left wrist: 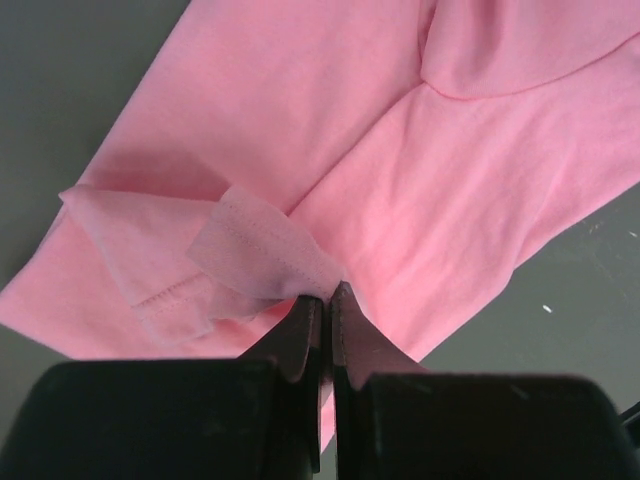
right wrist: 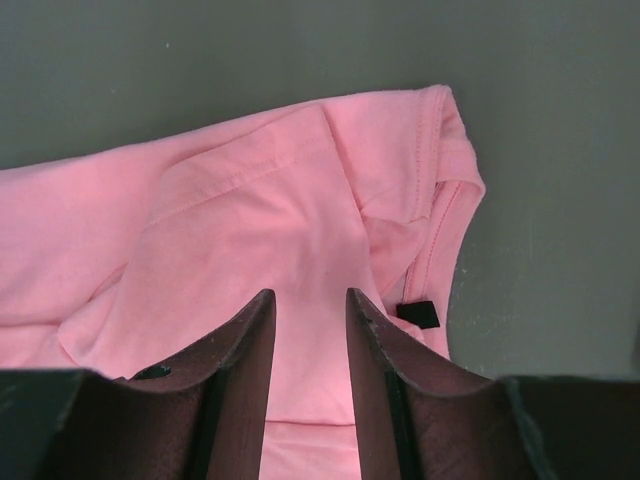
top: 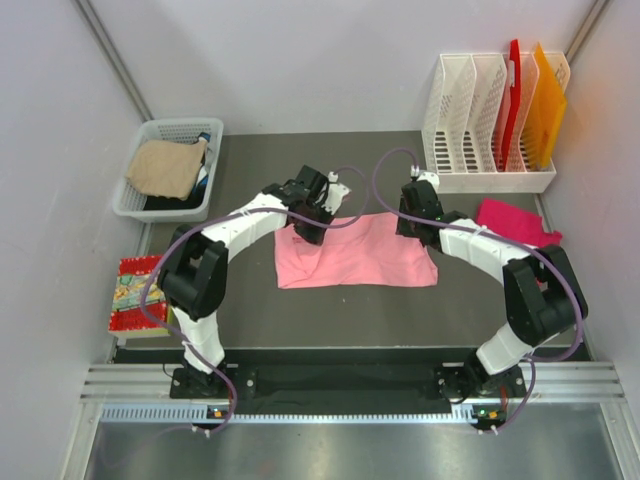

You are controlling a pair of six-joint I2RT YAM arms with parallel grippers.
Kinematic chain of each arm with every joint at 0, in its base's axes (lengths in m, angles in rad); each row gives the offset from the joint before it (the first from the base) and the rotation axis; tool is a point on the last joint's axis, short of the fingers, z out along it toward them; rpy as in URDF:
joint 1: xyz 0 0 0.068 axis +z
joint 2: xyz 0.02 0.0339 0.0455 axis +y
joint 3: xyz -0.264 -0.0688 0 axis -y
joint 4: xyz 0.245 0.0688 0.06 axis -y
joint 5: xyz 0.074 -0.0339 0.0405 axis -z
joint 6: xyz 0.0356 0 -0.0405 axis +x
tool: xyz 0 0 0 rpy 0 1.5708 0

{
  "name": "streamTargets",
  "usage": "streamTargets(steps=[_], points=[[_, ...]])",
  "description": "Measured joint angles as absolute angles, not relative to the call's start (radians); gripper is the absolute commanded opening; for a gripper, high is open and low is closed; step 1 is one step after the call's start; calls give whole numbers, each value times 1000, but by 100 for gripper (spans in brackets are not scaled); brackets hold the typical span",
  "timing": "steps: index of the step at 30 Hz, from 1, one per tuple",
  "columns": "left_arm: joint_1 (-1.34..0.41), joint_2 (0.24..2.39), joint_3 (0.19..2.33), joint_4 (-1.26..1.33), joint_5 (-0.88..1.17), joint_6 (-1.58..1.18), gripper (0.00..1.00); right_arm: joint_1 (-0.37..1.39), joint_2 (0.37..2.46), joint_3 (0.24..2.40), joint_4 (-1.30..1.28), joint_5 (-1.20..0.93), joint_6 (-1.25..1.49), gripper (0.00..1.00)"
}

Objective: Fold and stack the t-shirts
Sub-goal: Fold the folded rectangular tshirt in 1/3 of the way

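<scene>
A light salmon-pink t-shirt (top: 355, 255) lies spread on the dark mat in the middle. My left gripper (top: 312, 208) is over its far left corner. In the left wrist view the left gripper (left wrist: 328, 292) is shut on a lifted fold of the pink t-shirt (left wrist: 420, 180), a stitched hem curling up from the jaws. My right gripper (top: 418, 212) hovers at the shirt's far right corner. Seen from the right wrist, the right gripper (right wrist: 310, 295) is open above the pink t-shirt (right wrist: 250, 220), close to the collar and a black tag (right wrist: 418, 314). A deep magenta t-shirt (top: 515, 222) lies bunched at the right.
A white basket (top: 140, 205) holding tan cloth sits at the back left. A white file rack (top: 490, 180) with red and orange boards stands at the back right. A small red-edged patterned piece (top: 135, 293) lies by the left edge. Grey walls close in both sides.
</scene>
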State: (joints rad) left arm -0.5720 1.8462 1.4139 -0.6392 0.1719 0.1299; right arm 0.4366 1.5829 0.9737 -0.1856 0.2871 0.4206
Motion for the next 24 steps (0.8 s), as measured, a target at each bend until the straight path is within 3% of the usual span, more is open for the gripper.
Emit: streamTargets(steps=[14,16,17,19,20,22,24], points=[[-624,1888,1426,-601,178,99,1,437,1564,973,-185,292,420,35],[-634,1888,1427,-597,181,98,15,437,1564,973,-185,292,420,35],[-638,1888,1429,-597,185,98,35,439,1564,973,-185,291,420,35],[-645,1889,1432,-597,194,104,51,439,1564,973,-186,292,420,35],[-649,1890,1433,-595,201,96,73,439,1564,973,-185,292,420,35],[-651,1890,1433,-591,211,96,97,439,1565,973,-186,292,420,35],[-652,1888,1433,-586,220,96,99,439,1564,973,-186,292,420,36]])
